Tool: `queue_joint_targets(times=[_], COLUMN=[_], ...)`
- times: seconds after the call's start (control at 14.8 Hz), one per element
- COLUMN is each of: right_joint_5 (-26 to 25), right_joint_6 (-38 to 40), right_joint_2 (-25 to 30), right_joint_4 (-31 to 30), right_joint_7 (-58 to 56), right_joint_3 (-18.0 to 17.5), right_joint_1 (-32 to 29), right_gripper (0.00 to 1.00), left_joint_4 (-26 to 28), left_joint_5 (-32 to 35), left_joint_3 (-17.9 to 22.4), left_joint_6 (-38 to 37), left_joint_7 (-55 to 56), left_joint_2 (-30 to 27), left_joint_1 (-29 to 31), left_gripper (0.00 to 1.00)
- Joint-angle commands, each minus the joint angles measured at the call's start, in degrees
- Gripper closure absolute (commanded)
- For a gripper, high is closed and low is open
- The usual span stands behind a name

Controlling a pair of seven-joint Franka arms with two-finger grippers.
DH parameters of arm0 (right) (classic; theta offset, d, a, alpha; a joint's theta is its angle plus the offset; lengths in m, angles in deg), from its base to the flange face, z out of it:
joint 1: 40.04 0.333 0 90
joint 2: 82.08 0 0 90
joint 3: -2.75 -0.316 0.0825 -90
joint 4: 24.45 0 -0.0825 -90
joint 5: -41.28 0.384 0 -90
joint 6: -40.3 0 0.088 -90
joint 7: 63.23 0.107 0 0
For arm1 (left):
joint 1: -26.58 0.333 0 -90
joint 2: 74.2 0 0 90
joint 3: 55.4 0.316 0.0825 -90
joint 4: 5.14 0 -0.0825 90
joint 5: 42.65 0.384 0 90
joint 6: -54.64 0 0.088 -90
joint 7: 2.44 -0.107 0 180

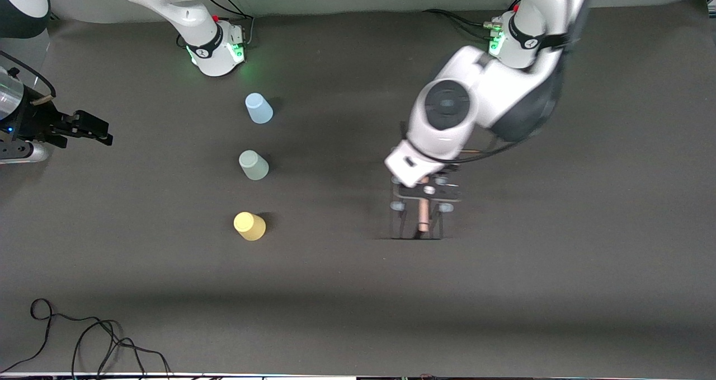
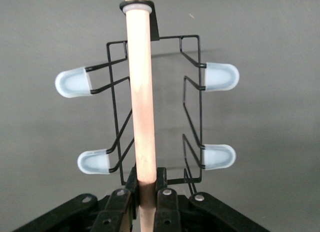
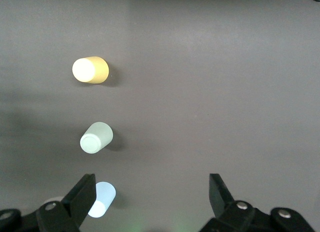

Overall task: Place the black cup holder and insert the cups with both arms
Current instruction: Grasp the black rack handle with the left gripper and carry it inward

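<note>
My left gripper [image 1: 423,192] is shut on the wooden rod [image 2: 141,91] of the black cup holder [image 1: 418,217], near the rod's end. The holder hangs upright toward the left arm's end; I cannot tell if it touches the table. Four of its pale-tipped prongs [image 2: 73,82] show in the left wrist view. The light blue cup [image 1: 259,108], grey-green cup [image 1: 254,165] and yellow cup [image 1: 249,226] stand apart in a row, narrow ends up, blue farthest from the front camera. My right gripper [image 1: 96,130] waits high up, open and empty; its wrist view [image 3: 150,192] shows it over the table beside the blue cup [image 3: 101,199].
A loose black cable [image 1: 84,341] lies at the table's near edge at the right arm's end. The green-lit arm bases [image 1: 221,50] stand along the table's farthest edge with cables by them. Bare dark mat lies between the cups and the holder.
</note>
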Motion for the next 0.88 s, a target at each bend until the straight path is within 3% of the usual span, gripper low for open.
queue_joint_targets(times=[0.0,0.34,0.81], right_joint_5=[0.6,0.6,0.6], right_joint_6=[0.4,0.5,0.5], right_joint_2=[1.1,1.2,1.3], right_joint_4=[-0.6,-0.6,-0.6], right_joint_7=[0.2,0.1,0.0], right_joint_3=[0.1,0.1,0.1], right_joint_1=[0.1,0.1,0.0], right_gripper=[0.00,0.00,0.00], left_joint_4=[0.0,-0.3,0.1], left_joint_5=[-0.7,-5.6,-5.0], left_joint_3=[1.3,0.9,0.9], left_joint_6=[2.3,3.9,5.3], left_joint_7=[4.3,8.8,9.0], left_joint_2=[3.2,3.9,4.9], left_joint_1=[-4.0,-6.2,-9.3], left_gripper=[1.00,1.00,1.00])
